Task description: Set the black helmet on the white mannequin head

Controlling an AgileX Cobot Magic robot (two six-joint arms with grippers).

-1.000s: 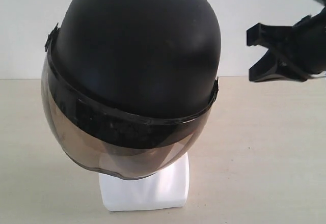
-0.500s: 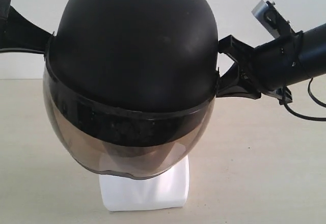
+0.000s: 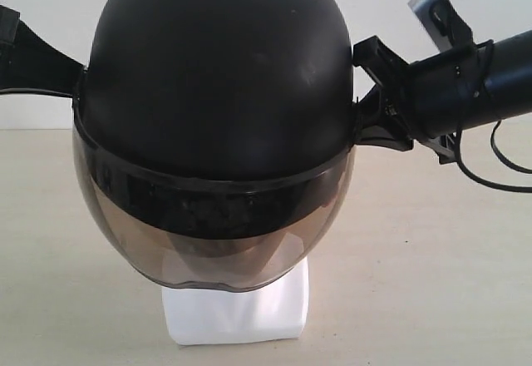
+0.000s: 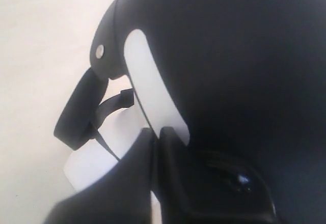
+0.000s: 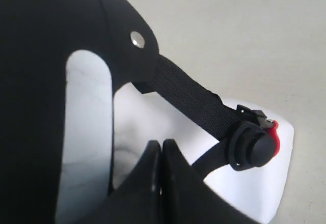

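Note:
The black helmet (image 3: 216, 75) sits on the white mannequin head, whose square base (image 3: 237, 312) shows below the smoky visor (image 3: 216, 241). My left gripper (image 3: 77, 79) is shut, and its tip rests against the helmet's left side by the visor hinge. Shut as well, my right gripper (image 3: 359, 126) touches the helmet's right side. In the left wrist view the closed left gripper (image 4: 155, 131) meets the helmet (image 4: 229, 56) at its lower rim beside the white head (image 4: 147, 96). In the right wrist view the closed right gripper (image 5: 162, 143) lies next to the hanging chin strap (image 5: 193, 99) and buckle (image 5: 252, 145).
A beige tabletop (image 3: 432, 283) spreads around the base, with a white wall (image 3: 391, 0) behind. The right arm's cable (image 3: 499, 179) loops down at the right edge.
Both grippers have come in from the sides to touch the helmet. The helmet, tilted down to the right a second ago, still sits slightly tilted on the head.

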